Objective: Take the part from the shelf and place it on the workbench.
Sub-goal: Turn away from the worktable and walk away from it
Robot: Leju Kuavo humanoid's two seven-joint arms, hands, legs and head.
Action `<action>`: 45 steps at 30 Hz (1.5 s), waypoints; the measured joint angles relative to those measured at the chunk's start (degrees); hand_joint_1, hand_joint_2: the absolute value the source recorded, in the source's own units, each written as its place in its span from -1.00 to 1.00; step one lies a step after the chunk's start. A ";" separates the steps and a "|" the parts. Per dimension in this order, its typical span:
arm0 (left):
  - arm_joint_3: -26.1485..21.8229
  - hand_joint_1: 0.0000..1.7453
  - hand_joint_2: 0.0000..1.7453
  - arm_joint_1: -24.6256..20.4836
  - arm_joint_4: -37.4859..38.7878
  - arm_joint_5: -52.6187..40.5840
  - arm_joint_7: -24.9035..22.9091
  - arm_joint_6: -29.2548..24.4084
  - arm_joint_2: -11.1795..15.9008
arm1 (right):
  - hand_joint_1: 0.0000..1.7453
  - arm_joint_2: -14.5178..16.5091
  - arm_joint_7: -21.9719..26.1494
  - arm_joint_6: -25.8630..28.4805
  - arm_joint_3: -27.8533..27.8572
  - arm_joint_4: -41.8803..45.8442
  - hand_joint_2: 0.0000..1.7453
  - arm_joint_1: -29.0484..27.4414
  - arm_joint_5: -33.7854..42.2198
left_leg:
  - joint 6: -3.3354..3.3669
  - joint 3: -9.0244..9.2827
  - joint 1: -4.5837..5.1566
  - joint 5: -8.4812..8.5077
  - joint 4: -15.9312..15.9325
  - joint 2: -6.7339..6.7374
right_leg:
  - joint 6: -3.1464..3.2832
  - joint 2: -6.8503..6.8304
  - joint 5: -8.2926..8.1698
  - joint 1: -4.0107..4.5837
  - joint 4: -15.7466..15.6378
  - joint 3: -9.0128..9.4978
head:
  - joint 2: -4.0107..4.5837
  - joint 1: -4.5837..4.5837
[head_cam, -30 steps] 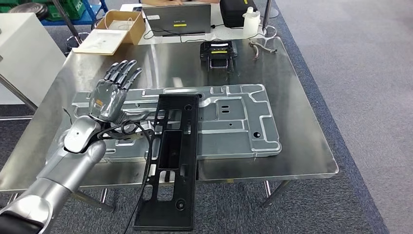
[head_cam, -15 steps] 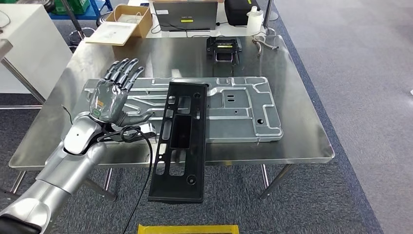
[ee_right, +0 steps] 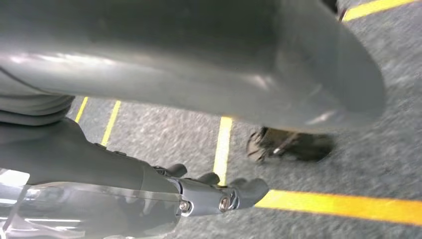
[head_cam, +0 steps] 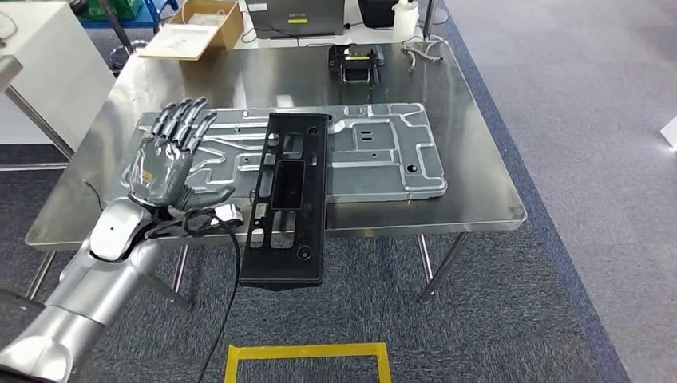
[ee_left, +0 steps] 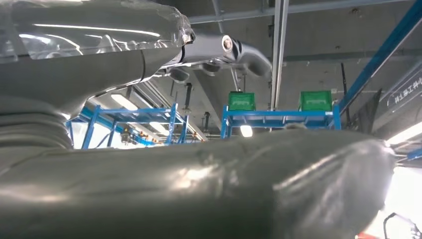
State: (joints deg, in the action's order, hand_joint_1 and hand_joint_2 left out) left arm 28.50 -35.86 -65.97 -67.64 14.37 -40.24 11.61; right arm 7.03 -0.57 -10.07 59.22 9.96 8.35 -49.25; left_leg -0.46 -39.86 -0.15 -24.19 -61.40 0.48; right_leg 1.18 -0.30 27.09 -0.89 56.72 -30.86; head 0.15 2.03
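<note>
Setting: grey carpet with yellow floor tape (head_cam: 307, 351) runs under a steel workbench (head_cam: 479, 191) that fills the upper half of my head view.
Left hand: my left hand (head_cam: 166, 163) hovers over the workbench's near-left part, back of the hand towards me, fingers (head_cam: 182, 120) spread and straight, holding nothing.
Part: the long black part (head_cam: 287, 195) lies just beside my left hand, at its 3 o'clock, well apart from my fingertips. Its far end rests on the grey metal plate (head_cam: 375, 155); its near end overhangs the workbench edge above the carpet.
Plate: flat on the workbench, reaching from under my left hand out to 3 o'clock.
Beyond: at 12 o'clock from the part, a small black device (head_cam: 354, 62) sits near the far edge; a cardboard box (head_cam: 203, 28) sits at 11 o'clock.
Right hand: my right hand (ee_right: 214, 191) hangs above the carpet, fingers open, holding nothing.
</note>
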 joint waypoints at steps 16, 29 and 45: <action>-1.09 -1.00 -1.00 4.07 -5.69 -6.57 -0.47 0.00 0.31 | -1.00 -0.01 0.57 0.13 0.02 0.02 -1.00 -0.83 0.33 | 2.73 8.48 -0.59 -2.33 3.33 -0.05 | -3.61 0.30 0.46 -0.74 7.37 -10.30 | 0.00 -0.10; 0.50 -1.00 -1.00 6.02 -7.79 -7.15 -0.50 0.00 0.28 | -1.00 -0.23 0.80 0.21 0.02 0.17 -1.00 -0.45 0.40 | 1.27 0.80 0.54 4.35 3.06 0.08 | -0.48 -0.16 2.03 1.05 -0.99 3.03 | 0.00 -0.09; 2.01 -1.00 -1.00 17.44 -9.26 -0.22 -7.27 0.88 0.58 | -1.00 -0.22 1.84 2.37 0.80 0.14 -1.00 -2.85 1.88 | 2.20 10.49 -0.51 -4.58 3.75 0.17 | -3.50 -0.24 -3.97 -0.21 2.82 -8.18 | 0.00 -0.09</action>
State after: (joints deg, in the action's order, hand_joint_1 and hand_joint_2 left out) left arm 30.50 -18.41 -75.23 -67.86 7.10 -39.36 12.18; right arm 6.81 1.27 -7.70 60.01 10.09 5.50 -47.37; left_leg 1.73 -29.37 -0.66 -28.77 -57.66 0.65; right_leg -2.32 -0.54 23.11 -1.10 59.54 -39.04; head 0.15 1.95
